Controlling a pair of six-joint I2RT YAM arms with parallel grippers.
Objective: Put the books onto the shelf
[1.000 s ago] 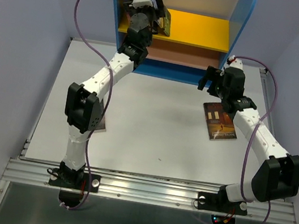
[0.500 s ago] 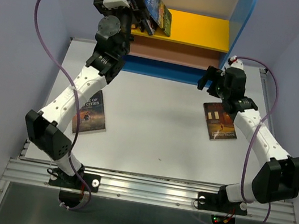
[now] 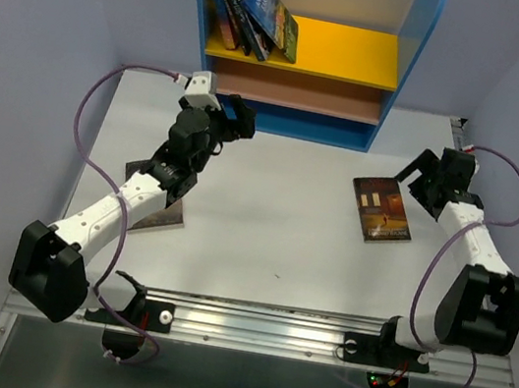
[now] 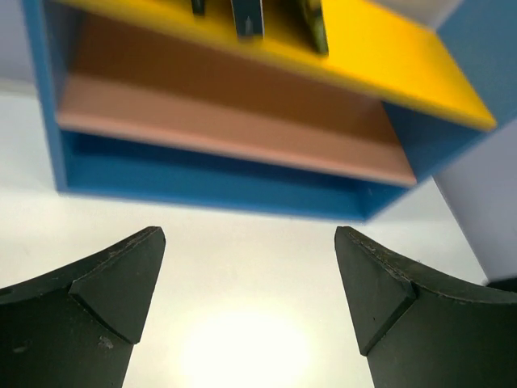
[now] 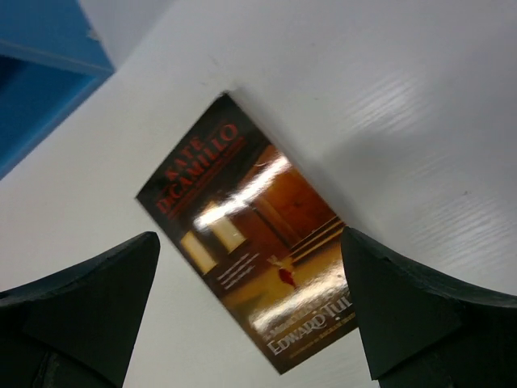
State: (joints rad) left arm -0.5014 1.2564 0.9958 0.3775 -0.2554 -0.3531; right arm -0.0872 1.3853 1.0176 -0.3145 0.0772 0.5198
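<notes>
1. Left tool [image 3: 236, 118]: the jaws stand fully apart with nothing between them. The tool hangs above the surface [image 3: 272, 236], near the front of the shelf [image 3: 415, 51] and pointed toward it.
2. Left wrist view: the left tool [image 4: 246, 242] shows both fingers [image 4: 105, 283] spread over bare surface [image 4: 242, 347]. The blue base of the shelf [image 4: 210, 174] lies ahead.
3. Right tool [image 3: 423, 180]: the jaws stand fully apart and hold nothing. The tool sits over the right side of the surface, just beside the brown book [image 3: 382, 210] and not touching it.
4. Right wrist view: the brown book [image 5: 250, 259] lies flat, cover up, below the spread fingers [image 5: 89, 299] of the right tool [image 5: 250, 242].
5. Shelved books [image 3: 251, 4]: several stand at the left end of the yellow board [image 3: 348, 54], leaning left toward the shelf's blue side wall.
6. Left book [image 3: 161, 215]: it lies flat on the left of the surface, partly hidden under the left arm [image 3: 112, 214].
</notes>
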